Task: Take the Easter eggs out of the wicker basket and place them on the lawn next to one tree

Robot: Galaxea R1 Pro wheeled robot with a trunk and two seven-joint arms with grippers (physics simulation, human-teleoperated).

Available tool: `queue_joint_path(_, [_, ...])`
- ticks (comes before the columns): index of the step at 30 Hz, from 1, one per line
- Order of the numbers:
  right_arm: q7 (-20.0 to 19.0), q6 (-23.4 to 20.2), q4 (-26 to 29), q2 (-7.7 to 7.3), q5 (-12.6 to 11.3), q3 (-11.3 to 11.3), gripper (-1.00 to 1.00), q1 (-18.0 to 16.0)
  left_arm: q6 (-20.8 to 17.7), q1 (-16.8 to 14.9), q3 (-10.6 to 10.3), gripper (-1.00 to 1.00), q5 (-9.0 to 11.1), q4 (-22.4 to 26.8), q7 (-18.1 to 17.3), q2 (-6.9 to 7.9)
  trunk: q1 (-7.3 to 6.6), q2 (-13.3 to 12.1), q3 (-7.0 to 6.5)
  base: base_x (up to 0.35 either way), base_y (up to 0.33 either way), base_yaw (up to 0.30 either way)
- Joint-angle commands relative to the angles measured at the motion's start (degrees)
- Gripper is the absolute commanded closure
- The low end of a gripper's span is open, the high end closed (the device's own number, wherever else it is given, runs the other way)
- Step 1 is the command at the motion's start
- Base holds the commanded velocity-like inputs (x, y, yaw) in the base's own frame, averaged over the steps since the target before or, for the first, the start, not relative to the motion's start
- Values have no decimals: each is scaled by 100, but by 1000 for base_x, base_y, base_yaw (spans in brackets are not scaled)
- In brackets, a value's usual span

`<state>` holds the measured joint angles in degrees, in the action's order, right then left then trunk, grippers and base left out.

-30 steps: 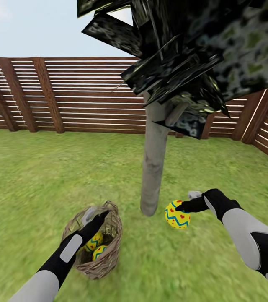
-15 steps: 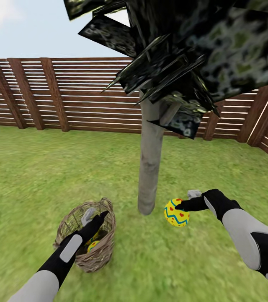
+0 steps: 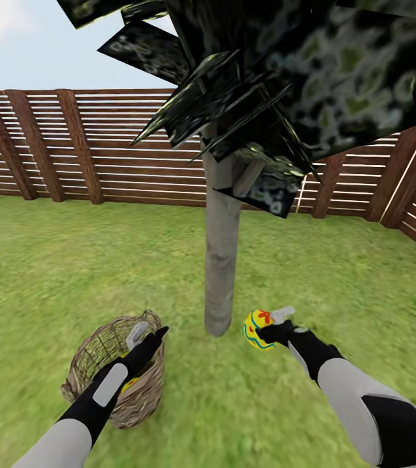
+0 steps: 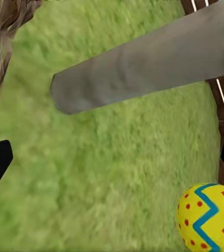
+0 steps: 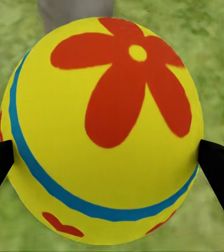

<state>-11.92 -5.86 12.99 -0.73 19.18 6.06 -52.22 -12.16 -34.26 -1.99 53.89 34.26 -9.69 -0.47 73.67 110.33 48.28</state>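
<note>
Since a second ago the right claw [image 3: 268, 325] has carried its Easter egg [image 3: 256, 329] in toward the tree [image 3: 221, 273], and the right forearm now reaches up from the lower right rather than in from the side. That claw is closed on the egg, one black finger [image 5: 219, 173] against each side of the yellow shell with its red flower and blue band.

On the lawn [image 3: 52, 273] the wicker basket [image 3: 114, 374] stands left of the trunk, with a patch of yellow showing inside behind the left arm; how many eggs it holds I cannot tell. One egg is counted clearly, the held one, just right of the trunk's foot.

Above the basket's mouth the left claw [image 3: 148, 335] hangs with fingers spread and nothing between them. A slatted wooden fence [image 3: 104, 149] bounds the garden.
</note>
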Motion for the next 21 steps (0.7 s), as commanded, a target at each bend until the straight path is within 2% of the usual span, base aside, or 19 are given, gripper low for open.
queue_joint_path(1, [295, 276, -83, 92, 66, 44, 100, 78, -24, -2, -3, -100, 50, 2, -6, 2, -1, 2, 4, 1, -2, 0])
queue_joint_path(2, [550, 659, -319, 194, 84, 33, 100, 144, -24, -2, -3, -100, 51, 2, -7, 3, -1, 2, 4, 0, 0, 0])
queue_joint_path(3, [626, 880, -488, 237, 92, 20, 100, 167, -23, -2, -3, -100, 51, 2, -8, 3, -1, 2, 4, 0, 0, 0])
queue_joint_path(5, [671, 1055, -633, 260, 170, 2, 100, 181, -23, -2, -3, -100, 51, 2, -11, -2, -1, 2, 4, 0, 0, 0])
queue_joint_path(8, [682, 1102, -680, 266, 281, -1, 100, 185, -23, -2, -3, -100, 53, 2, -7, -6, 65, 123, 58, 0, 0, 0])
queue_joint_path(16, [683, 1105, -679, 266, 283, -7, 100, 185, -113, -2, 3, -100, 91, 143, -45, 2, 241, 443, 202, 0, 0, 0])
queue_joint_path(18, [683, 1105, -676, 266, 280, -6, 100, 185, -337, -2, -6, -100, 94, 507, -236, 3, 285, 524, 238, 0, 0, 0])
queue_joint_path(21, [683, 1105, -675, 266, 280, -4, 100, 185, -1080, -2, -27, -100, 101, 694, -526, 19, 350, 644, 291, 0, 0, 0])
